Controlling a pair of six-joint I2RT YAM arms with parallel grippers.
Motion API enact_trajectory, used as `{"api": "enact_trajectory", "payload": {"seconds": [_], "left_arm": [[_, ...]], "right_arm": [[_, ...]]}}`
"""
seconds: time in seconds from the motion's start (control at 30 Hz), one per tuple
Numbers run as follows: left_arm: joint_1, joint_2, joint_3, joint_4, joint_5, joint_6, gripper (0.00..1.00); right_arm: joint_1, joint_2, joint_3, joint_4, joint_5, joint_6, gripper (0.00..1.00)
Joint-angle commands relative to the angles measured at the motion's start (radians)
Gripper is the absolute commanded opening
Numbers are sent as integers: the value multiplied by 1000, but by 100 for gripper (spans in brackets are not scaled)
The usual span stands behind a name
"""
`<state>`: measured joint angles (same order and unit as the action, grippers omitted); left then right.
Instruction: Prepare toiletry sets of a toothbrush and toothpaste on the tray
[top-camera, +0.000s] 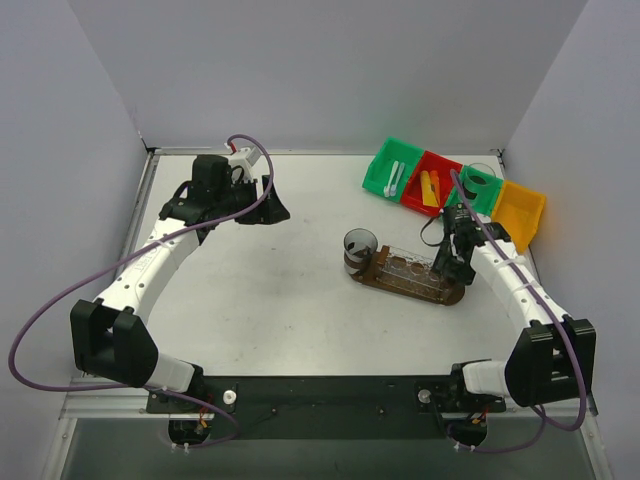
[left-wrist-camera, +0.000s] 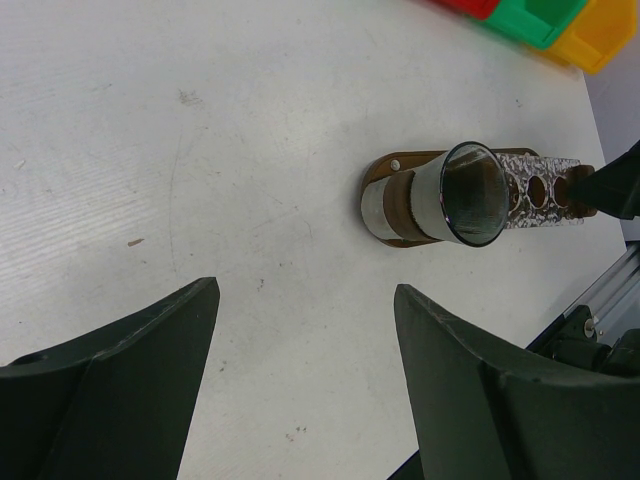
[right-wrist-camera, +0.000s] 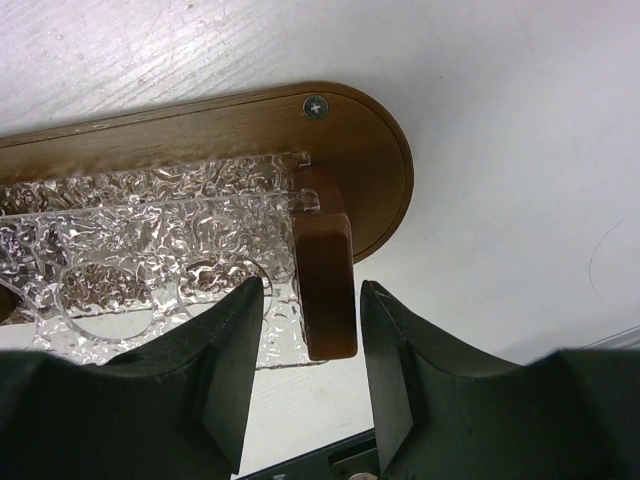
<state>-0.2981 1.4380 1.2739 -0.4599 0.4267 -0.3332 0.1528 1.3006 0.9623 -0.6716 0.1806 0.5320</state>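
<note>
While the left claw (left-wrist-camera: 305, 290) waits open, the right claw (right-wrist-camera: 312, 290), unclosed, straddles the tray (right-wrist-camera: 375, 160) end block (right-wrist-camera: 325, 250): grasping step; next, clamp squarely.

Left arm (top-camera: 150, 262): reaches forward along left side, elbow bent, wrist turned inward toward centre. Left gripper (left-wrist-camera: 305, 385): raised, jaws wide apart, fingers angled down and forward. Right arm (top-camera: 512, 278): extended forward, wrist pitched down. Right gripper (right-wrist-camera: 310, 370): set low, jaws partly apart, fingers pointing downward.
</note>
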Motion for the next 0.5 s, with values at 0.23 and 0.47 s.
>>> {"api": "enact_trajectory", "payload": {"seconds": [0.23, 0.47], "left_arm": [[7, -41, 2, 46, 14, -1, 81], [7, -41, 2, 44, 11, -1, 81]], "right_arm": [[14, 37, -2, 0, 46, -12, 34], [16, 52, 7, 3, 54, -27, 28]]}}
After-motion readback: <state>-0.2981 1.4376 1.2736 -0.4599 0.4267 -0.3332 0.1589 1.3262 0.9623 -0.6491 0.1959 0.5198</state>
